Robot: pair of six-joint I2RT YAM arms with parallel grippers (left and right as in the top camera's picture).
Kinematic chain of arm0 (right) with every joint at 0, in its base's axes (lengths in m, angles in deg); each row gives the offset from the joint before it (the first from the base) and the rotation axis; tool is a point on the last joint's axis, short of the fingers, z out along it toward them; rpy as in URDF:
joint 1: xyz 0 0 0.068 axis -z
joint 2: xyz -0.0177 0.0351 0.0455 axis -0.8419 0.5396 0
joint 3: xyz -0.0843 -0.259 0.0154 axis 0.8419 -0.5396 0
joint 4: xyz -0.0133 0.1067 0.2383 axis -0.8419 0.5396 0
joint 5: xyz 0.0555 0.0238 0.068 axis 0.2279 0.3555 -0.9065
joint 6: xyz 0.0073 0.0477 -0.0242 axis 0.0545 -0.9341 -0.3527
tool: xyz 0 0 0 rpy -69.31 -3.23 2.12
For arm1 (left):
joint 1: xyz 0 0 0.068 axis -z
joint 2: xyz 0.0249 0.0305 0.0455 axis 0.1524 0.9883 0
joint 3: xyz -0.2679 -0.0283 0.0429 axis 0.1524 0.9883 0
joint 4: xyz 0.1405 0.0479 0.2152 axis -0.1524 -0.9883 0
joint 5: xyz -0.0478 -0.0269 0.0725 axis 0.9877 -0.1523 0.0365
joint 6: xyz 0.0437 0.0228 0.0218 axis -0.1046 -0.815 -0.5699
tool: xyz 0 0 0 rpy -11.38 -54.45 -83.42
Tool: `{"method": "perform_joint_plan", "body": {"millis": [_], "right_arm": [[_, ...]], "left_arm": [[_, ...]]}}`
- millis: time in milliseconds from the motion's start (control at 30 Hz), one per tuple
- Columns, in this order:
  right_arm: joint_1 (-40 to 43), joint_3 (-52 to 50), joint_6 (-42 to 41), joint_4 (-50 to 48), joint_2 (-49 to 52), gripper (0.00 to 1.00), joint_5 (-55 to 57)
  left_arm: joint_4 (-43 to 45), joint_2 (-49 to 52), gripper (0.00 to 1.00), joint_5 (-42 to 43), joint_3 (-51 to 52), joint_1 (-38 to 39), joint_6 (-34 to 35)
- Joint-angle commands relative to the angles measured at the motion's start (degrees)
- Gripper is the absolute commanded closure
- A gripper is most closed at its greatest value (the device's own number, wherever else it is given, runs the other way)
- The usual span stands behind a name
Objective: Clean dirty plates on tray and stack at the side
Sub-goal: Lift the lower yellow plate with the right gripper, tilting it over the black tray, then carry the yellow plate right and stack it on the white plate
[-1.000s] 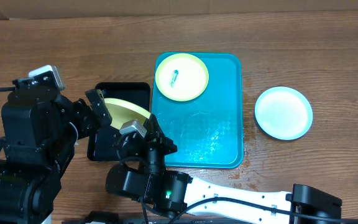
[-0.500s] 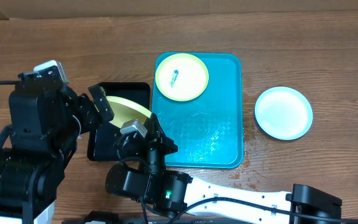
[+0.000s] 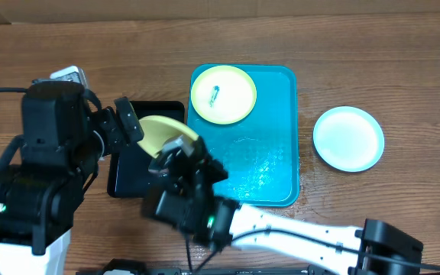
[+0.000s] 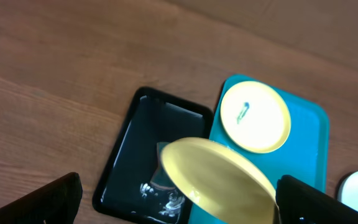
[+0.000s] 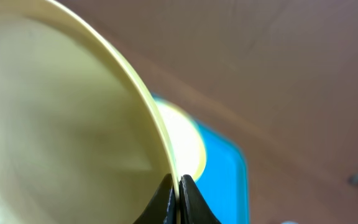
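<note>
Table (image 3: 373, 61): brown wood grain, running under both arms and out past the fingers on every side.
Tray (image 3: 273, 176): big turquoise rectangle with a raised rim, lying flat just to the outer side of the right gripper's fingers; its near half is bare and glints in patches.
Black tub (image 4: 129, 162): narrower than the tray and set right against the tray's long edge, directly below the left fingers. Pale patches show on its floor; I cannot tell what they are.
Yellow plate (image 3: 163, 131): tilted steeply, held up off the surface over the tub and the tray's edge, its rim pinched between the right fingers. It blocks the left wrist camera's look at part of the tub.
Second yellow plate (image 3: 223, 94): flat on the far end of the tray, beyond the right fingers and apart from them.
Pale blue plate (image 3: 348, 138): flat on the bare table past the tray's far long edge, well apart from either gripper.
Right gripper (image 5: 179, 196): fingers closed tight on the tilted plate's rim, the plate filling most of its camera's view.
Left gripper (image 3: 131, 122): fingers (image 4: 42, 202) spread wide with nothing between them, above the tub, the tilted plate just below and ahead.
Blue smear (image 3: 215, 93): small dark mark near the middle of the second yellow plate.
</note>
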Motion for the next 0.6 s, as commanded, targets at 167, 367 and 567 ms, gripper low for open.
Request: {"method": "perform_joint_plan", "body": {"millis": [167,367,567], "right_arm": [[19.9,1.4,-19.1,-0.2,-12.6,0.96,-57.1],[42.0,1.4,-21.4,6.4,-24.0,0.96,-70.4],[69.0,0.8,-20.5,24.3,-25.0,0.96,-69.8]], "left_arm": [[-0.8,-4.2,0.00,-2.5,-3.9,-0.2,-0.5],[-2.6,-4.0,0.00,-2.4,-3.9,-0.2,-0.5],[-2.8,-4.0,0.00,-2.4,-3.9,-0.2,-0.5]]}}
